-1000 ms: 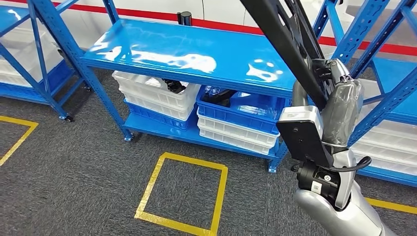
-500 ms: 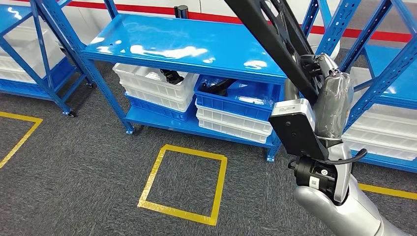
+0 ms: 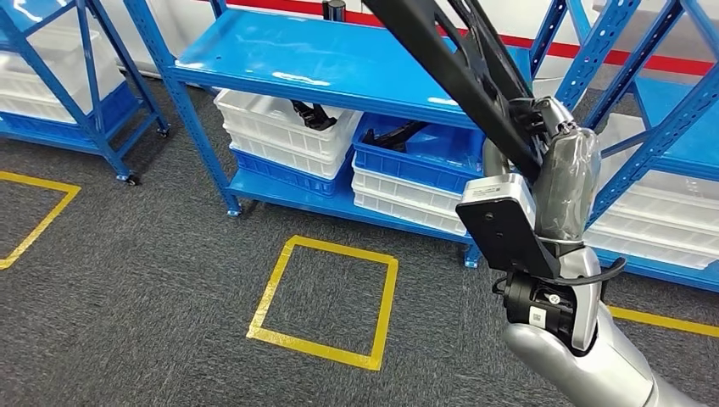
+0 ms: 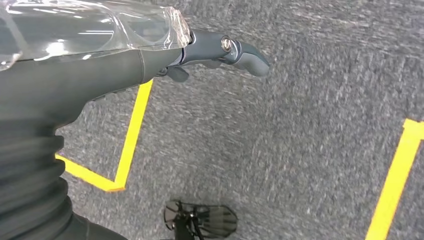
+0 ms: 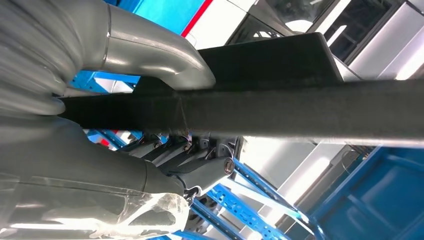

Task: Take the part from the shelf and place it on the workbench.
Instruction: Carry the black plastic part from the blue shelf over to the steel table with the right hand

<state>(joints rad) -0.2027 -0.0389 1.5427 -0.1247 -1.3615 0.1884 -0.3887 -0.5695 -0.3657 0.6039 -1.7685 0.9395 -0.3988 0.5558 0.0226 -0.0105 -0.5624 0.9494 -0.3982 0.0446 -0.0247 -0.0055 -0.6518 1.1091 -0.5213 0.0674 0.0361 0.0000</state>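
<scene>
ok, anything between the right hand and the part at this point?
No. The right hand already grips the long black part; the right wrist view shows its fingers wrapped around the bar. No workbench is identifiable, so that path can't be judged.

1. Head view: bright, even overhead light. Soft glare patches on the glossy blue shelf top (image 3: 339,64); carpet (image 3: 127,280) evenly lit, no hard shadows.
2. Head view is sharp in the middle; shelf uprights lean outward toward the frame edges, wide-angle distortion.
3. Bins under the shelf top sit in mild shade, contents hard to read.
4. Left wrist view: carpet texture streaked with motion blur; yellow floor tape (image 4: 131,135) soft-edged. Strong highlights on the clear plastic wrap (image 4: 90,25) over the left hand (image 4: 150,55).
5. Right wrist view: backlit. Background blown out white; long black part (image 5: 280,112) near-silhouette and out of focus, right hand (image 5: 150,165) close and soft.
</scene>
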